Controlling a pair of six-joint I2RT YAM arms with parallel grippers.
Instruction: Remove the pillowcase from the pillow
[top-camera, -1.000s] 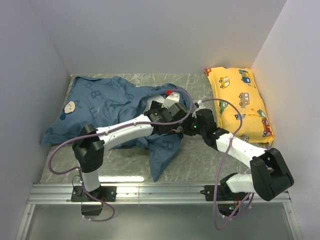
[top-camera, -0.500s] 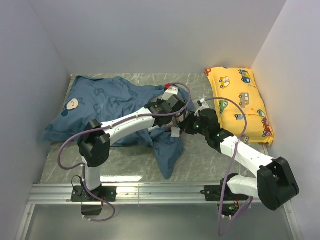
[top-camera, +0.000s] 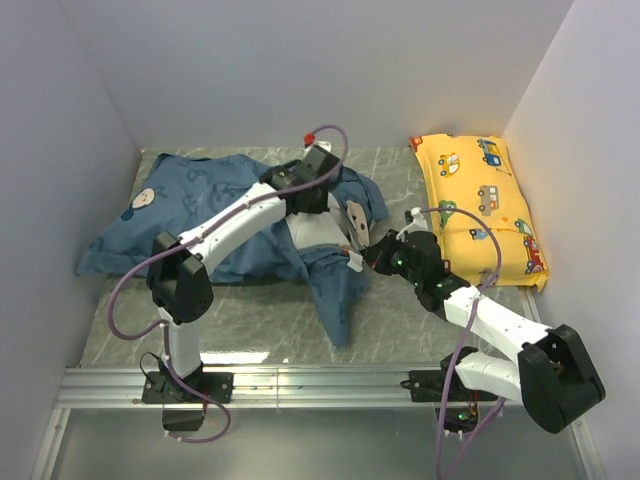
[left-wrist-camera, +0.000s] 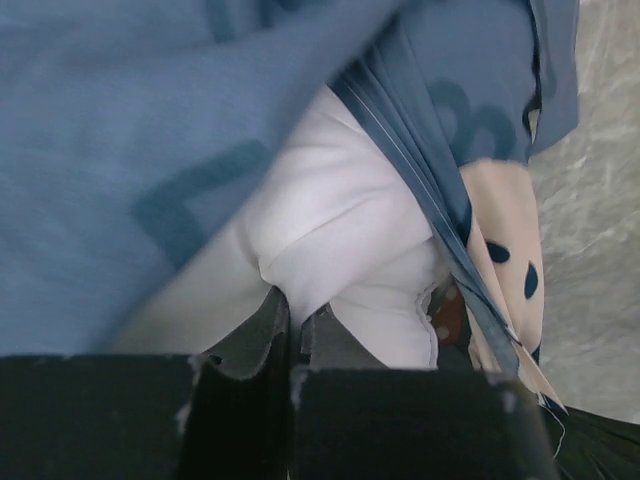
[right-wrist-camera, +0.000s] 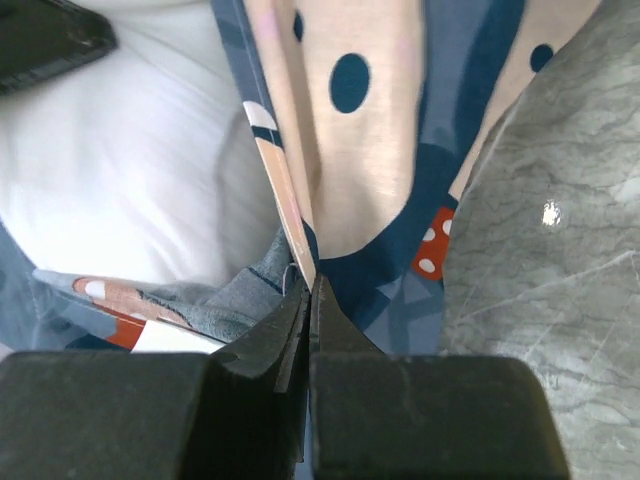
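Left gripper (left-wrist-camera: 292, 335) closed, pinching a fold of the white pillow (left-wrist-camera: 340, 230) at the case opening. Right gripper (right-wrist-camera: 308, 300) closed on the pillowcase (top-camera: 200, 210) hem there. Pillowcase lies rumpled over the left and middle tabletop (top-camera: 420, 320), pillow mostly inside it, a white patch exposed near centre. Yellow car-print pillow (top-camera: 480, 205) at the right, apart.

Two pillows are being shown on one desk (top-camera: 255, 312): one white pillow (top-camera: 318, 232) and one yellow car-print pillow (top-camera: 480, 205). One blue pillowcase (top-camera: 215, 200) is being shown. Two arms are being shown, the left arm (top-camera: 235, 215) and the right arm (top-camera: 490, 318), each carrying one tool: left tool (left-wrist-camera: 293, 300), right tool (right-wrist-camera: 308, 285).
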